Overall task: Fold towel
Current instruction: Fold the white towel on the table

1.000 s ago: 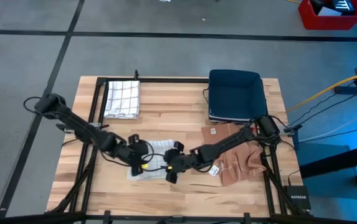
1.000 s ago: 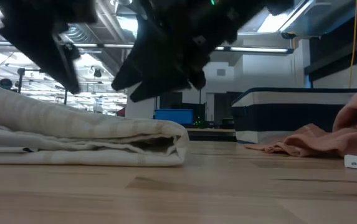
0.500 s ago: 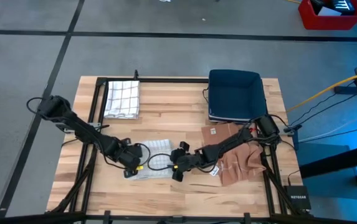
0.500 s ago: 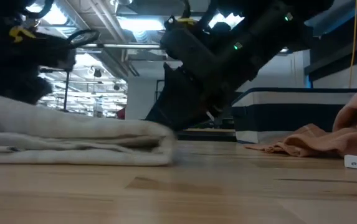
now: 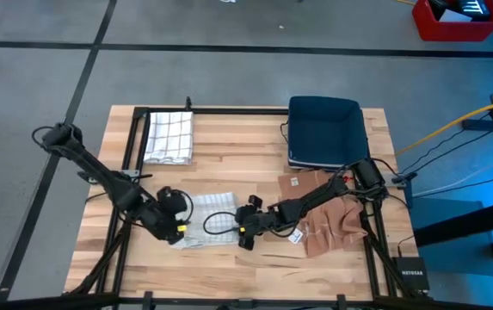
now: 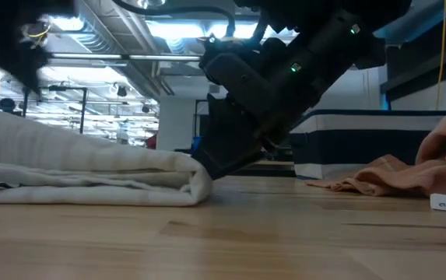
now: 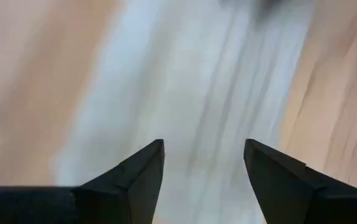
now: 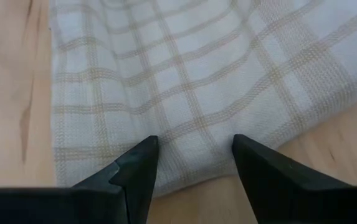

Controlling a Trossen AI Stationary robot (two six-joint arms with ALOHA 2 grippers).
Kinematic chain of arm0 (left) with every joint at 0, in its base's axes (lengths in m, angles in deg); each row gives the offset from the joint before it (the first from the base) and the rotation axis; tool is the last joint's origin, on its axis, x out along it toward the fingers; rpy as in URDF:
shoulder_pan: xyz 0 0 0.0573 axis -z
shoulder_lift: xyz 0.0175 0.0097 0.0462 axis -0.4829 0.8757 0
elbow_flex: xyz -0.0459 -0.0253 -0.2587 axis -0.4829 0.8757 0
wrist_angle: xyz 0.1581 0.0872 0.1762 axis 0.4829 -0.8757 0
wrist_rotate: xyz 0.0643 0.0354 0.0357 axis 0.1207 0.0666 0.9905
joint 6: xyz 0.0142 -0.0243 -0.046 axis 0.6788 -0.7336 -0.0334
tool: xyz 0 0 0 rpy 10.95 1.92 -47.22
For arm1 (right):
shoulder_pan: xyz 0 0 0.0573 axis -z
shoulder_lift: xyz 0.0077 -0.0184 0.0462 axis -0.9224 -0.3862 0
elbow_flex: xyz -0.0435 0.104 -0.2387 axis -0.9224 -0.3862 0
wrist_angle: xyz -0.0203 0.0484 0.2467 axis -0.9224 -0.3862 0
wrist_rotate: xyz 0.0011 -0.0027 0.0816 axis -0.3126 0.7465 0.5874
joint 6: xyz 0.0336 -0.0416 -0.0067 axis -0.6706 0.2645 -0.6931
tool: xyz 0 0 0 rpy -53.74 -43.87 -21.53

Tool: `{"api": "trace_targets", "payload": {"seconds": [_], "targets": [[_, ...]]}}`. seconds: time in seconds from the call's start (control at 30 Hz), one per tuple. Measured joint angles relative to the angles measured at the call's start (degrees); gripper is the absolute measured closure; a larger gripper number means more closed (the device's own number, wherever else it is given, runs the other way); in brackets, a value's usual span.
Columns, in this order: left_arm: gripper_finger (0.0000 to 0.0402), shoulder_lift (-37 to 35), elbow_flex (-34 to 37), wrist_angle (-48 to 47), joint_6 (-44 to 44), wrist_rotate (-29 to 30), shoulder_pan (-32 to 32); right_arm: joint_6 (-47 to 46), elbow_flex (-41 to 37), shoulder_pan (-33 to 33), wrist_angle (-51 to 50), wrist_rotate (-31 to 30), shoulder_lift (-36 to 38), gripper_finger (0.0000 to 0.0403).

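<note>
Towel [image 5: 207, 226] edges flanked by left end effector [image 5: 177, 231] and right end effector [image 5: 243, 231] — both open, gripping nothing.

On the table [image 5: 255, 138], a folded towel [image 5: 210, 226] lies near the middle, between the left gripper [image 5: 175, 226] and the right gripper [image 5: 244, 226]. A second towel [image 5: 169, 136] lies at the back left, a bin [image 5: 325, 129] at the back right, and a crumpled cloth [image 5: 332, 222] before the bin.

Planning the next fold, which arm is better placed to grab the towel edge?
Probably right: the right gripper sits open at the towel's edge, while the left gripper hangs above it.
</note>
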Motion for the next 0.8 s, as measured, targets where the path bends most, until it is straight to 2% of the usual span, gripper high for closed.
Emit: {"api": "trace_targets", "payload": {"seconds": [0.07,0.13,0.27,0.4,0.57,0.7,0.8], "targets": [[0.0188,-0.45,0.83,6.84,3.43,8.42,0.77,0.31,0.05,0.0,0.16,-0.03,0.0,0.0189],[0.0188,0.36,2.95,13.7,7.5,9.15,0.37,0.57,0.05,0.0,0.26,-0.04,0.0,0.0189],[0.0188,3.93,8.03,22.61,9.27,-0.14,0.17,0.71,0.07,-0.02,0.34,-0.02,0.0,0.0189],[0.0188,7.35,11.15,22.99,3.8,-8.32,2.98,0.99,0.09,-0.02,0.44,-0.02,0.0,0.0189],[0.0188,9.12,12.13,22.83,-0.48,-9.53,7.07,1.01,0.16,-0.02,0.61,0.0,0.0,0.0189],[0.0188,9.25,11.87,22.3,-1.44,-10.14,7.82,1.28,0.18,-0.02,-0.11,0.21,0.01,0.0189],[0.0188,7.97,9.34,18.62,-2.25,-12.52,7.3,2.78,0.98,0.24,-6.88,5.75,1.83,0.0189]]}}
